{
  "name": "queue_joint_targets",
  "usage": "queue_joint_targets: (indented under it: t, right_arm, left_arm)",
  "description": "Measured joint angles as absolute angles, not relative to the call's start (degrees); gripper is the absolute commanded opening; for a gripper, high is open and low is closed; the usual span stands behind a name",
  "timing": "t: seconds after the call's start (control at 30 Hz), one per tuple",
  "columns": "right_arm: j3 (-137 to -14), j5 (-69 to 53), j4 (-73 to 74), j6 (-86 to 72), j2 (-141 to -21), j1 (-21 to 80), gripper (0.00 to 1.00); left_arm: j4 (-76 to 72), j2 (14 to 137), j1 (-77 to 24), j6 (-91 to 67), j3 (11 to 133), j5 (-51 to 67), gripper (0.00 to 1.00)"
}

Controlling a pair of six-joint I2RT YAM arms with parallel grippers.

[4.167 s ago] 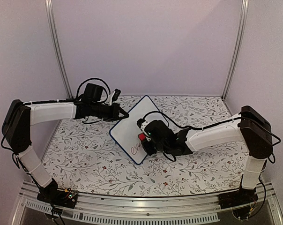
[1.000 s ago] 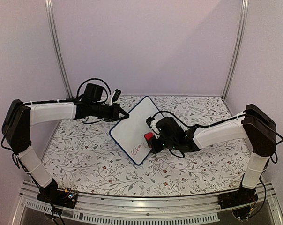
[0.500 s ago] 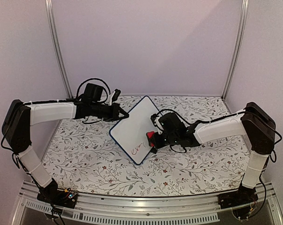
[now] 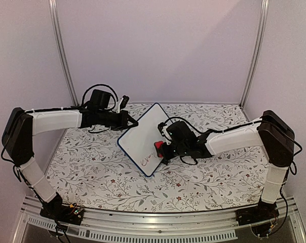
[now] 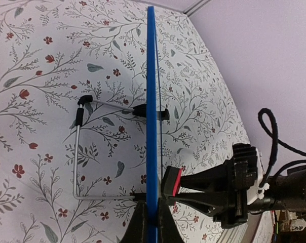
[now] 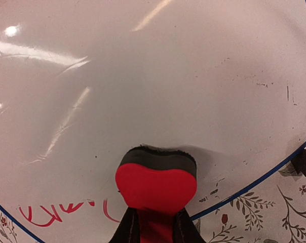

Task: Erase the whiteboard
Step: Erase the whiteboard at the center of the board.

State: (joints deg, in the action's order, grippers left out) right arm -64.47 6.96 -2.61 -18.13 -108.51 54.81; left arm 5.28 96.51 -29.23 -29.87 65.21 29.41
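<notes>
The whiteboard [image 4: 143,134] stands tilted on the table, with a blue frame and red writing [image 4: 149,160] near its lower corner. My left gripper [image 4: 132,121] is shut on its upper left edge. In the left wrist view the board shows edge-on as a blue line [image 5: 151,101] between my fingers [image 5: 152,225]. My right gripper [image 4: 165,148] is shut on a red eraser [image 4: 158,147], whose dark felt meets the board face [image 6: 153,76]. In the right wrist view the eraser [image 6: 155,185] sits just above and right of the red marks [image 6: 46,215].
The board's wire stand [image 5: 77,152] rests on the flowered tablecloth [image 4: 92,172] behind it. Small dark smudges [image 6: 214,191] lie near the frame's lower right edge. Lilac walls and two metal posts [image 4: 62,55] close in the back.
My right gripper has slid the eraser a little right and then back left across the board's lower part. The left arm and the board have stayed put.
</notes>
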Motion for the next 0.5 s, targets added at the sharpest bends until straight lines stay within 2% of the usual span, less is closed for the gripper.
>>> queue_joint_targets:
  t: [0.5]
  right_arm:
    - [-65.45,6.92,-3.07,-16.64,-108.92,57.10,0.00]
  left_arm:
    - [5.26,96.51,-29.12,-29.58,65.21,29.30,0.00]
